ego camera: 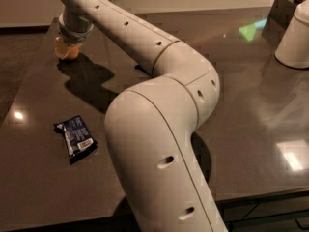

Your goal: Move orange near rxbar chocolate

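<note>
My gripper [66,48] is at the far left corner of the dark table [251,105], at the end of my long white arm [159,129]. It is down over the orange [70,53], a small round orange fruit that shows at the gripper's tip, resting on or just above the table. The rxbar chocolate is almost wholly hidden behind my arm. Only a thin black sliver [141,70] shows beside the forearm near the table's middle, well right of the orange.
A dark blue packet with a white label [75,138] lies at the front left. A white rounded container [295,37] and a dark box [282,8] stand at the far right. My arm's big elbow fills the front middle.
</note>
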`<state>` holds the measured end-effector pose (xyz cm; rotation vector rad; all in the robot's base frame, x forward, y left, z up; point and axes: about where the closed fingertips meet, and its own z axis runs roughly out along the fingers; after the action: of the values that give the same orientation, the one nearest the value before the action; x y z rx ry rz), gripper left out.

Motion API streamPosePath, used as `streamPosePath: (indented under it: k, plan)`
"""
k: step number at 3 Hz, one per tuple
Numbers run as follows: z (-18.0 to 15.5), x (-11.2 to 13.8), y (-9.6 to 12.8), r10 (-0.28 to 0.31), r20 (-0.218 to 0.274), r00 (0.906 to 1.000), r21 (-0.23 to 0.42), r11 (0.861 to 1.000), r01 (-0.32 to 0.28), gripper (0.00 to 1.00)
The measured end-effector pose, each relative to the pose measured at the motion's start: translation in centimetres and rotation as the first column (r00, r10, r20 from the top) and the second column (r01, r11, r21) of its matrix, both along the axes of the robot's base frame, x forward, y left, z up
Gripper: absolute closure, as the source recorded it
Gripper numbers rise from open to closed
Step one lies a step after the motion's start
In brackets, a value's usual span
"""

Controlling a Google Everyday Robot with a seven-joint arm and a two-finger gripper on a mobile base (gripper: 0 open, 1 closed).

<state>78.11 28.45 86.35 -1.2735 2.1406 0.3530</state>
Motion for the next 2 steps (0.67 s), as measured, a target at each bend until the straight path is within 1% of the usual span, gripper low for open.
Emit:
streamPosePath:
  k: [1, 2]
  plan:
    - [0.8, -0.6, -0.4, 0.015, 0.0, 0.9999, 0.025, 1.0, -0.015, 0.71]
    - [2.6, -1.7, -4.2, 0.0, 0.015, 0.9999, 0.057, 0.998, -0.001, 0.99]
